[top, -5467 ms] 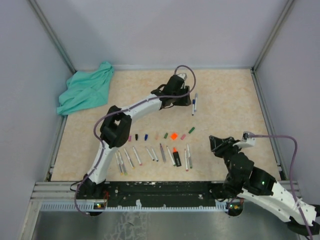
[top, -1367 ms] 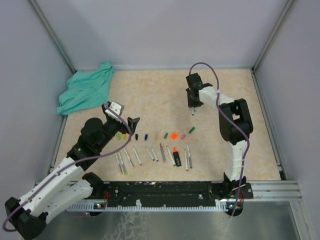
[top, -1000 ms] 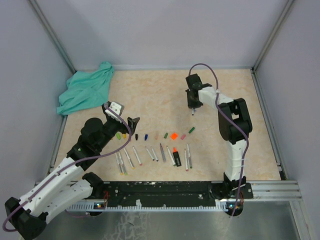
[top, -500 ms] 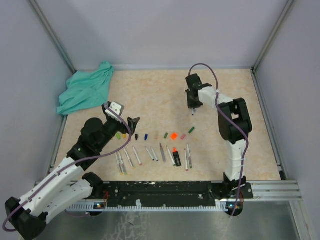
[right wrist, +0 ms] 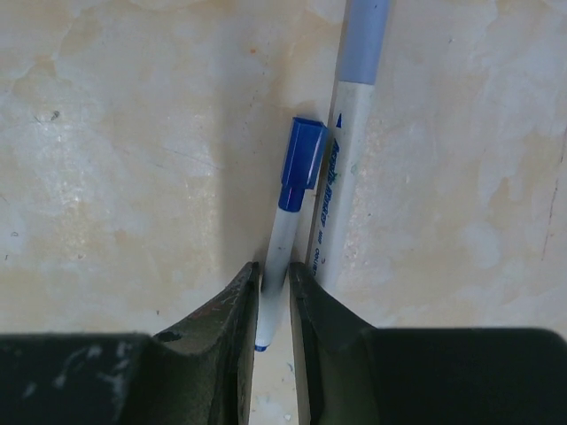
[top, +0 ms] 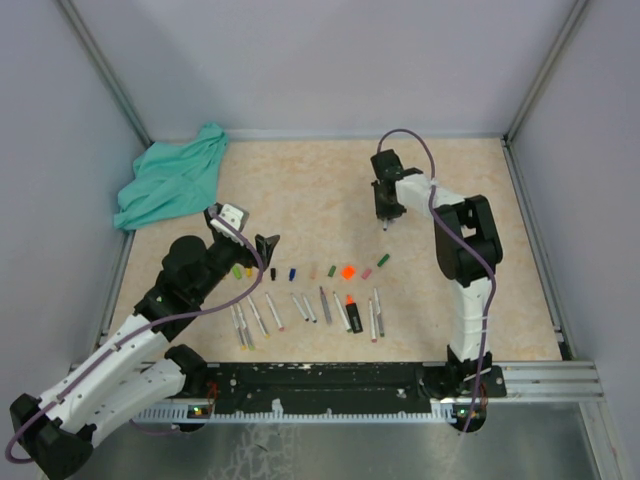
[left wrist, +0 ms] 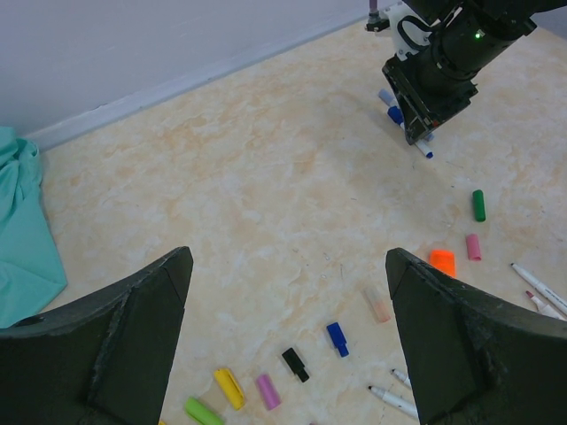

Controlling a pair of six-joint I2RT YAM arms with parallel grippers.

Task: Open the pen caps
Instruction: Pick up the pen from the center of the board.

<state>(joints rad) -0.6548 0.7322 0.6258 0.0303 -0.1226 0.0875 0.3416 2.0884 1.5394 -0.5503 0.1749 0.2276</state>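
At the far side of the beige, stone-patterned counter [top: 290,190], the right arm [top: 465,245] reaches down, its jaws part open around the tail end of a slim white pen [right wrist: 282,232] whose stubby blue plastic cap [right wrist: 301,164] is on and not yet pulled. A second white pen with a grey-blue cap [right wrist: 339,177] lies touching it along the barrel. Nearer the bases, the left arm [top: 185,275] hangs with its jaws spread wide and holding nothing, above a row of small loose plastic caps [left wrist: 295,364] in green, yellow, pink, black, blue and peach, plus a larger bright orange cap [left wrist: 442,262]. A line of bare white pen barrels [top: 273,312] lies just nearer than the caps. A crumpled teal cloth [top: 170,180] sits at the far left. No tray, cup or box is in sight; caps and pens all lie directly on the counter. Trouble looks likeliest at the coming grip: it would sit at the end opposite the cap, so the pen may swivel or slip when the cap is tugged. The neighbouring pen, pressed against it, could be dragged or rolled when the first pen is lifted. The left arm, well apart from that pen, would have to cross the loose caps, and a low sweep could scatter them.
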